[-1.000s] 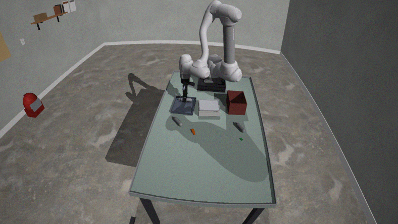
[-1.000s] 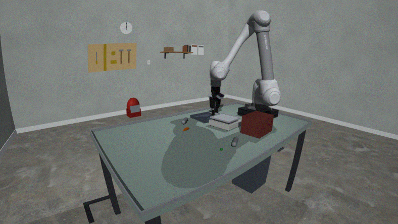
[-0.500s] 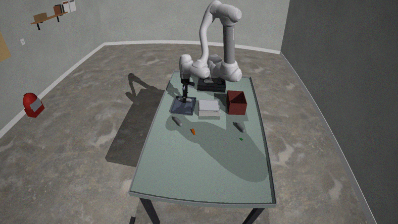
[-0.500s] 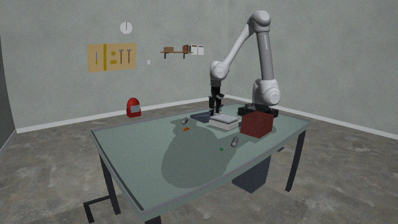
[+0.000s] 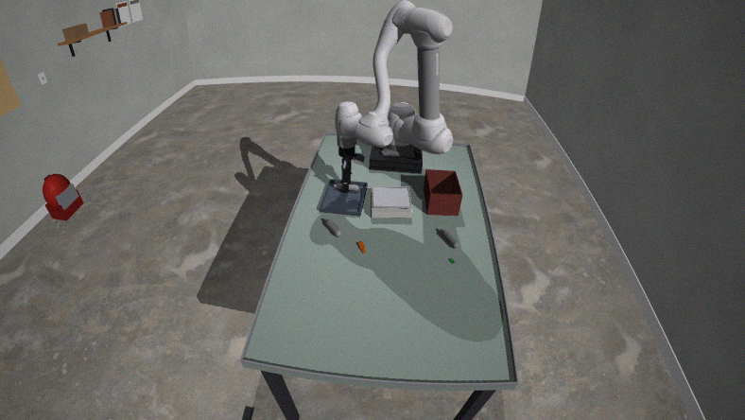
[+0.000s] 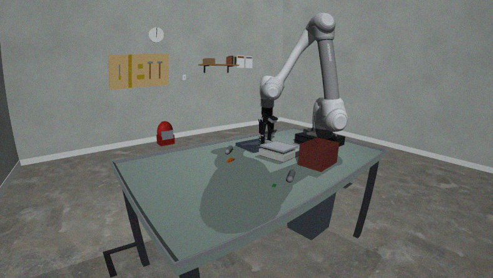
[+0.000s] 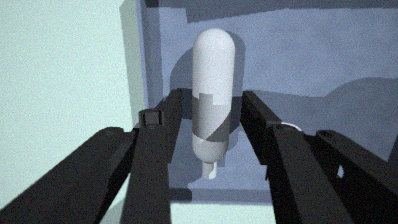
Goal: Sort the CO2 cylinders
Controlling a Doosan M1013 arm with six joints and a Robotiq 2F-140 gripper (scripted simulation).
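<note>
A white CO2 cylinder (image 7: 214,100) lies flat on the floor of the blue-grey tray (image 7: 300,65), near the tray's back wall. My gripper (image 7: 211,105) stands low over it, open, with a small gap between each finger and the cylinder. In the top and exterior views the gripper (image 5: 346,183) reaches down into the tray (image 5: 342,198) at the back left of the table. Two more grey cylinders lie on the table: one (image 5: 331,227) in front of the tray, one (image 5: 448,237) in front of the dark red scrap bin (image 5: 442,191). The white scale (image 5: 391,201) stands between tray and bin, with nothing on it.
A small orange piece (image 5: 360,246) and a small green piece (image 5: 451,260) lie on the table in front of the scale. The arm's black base (image 5: 396,159) stands behind the scale. The table has a low raised rim.
</note>
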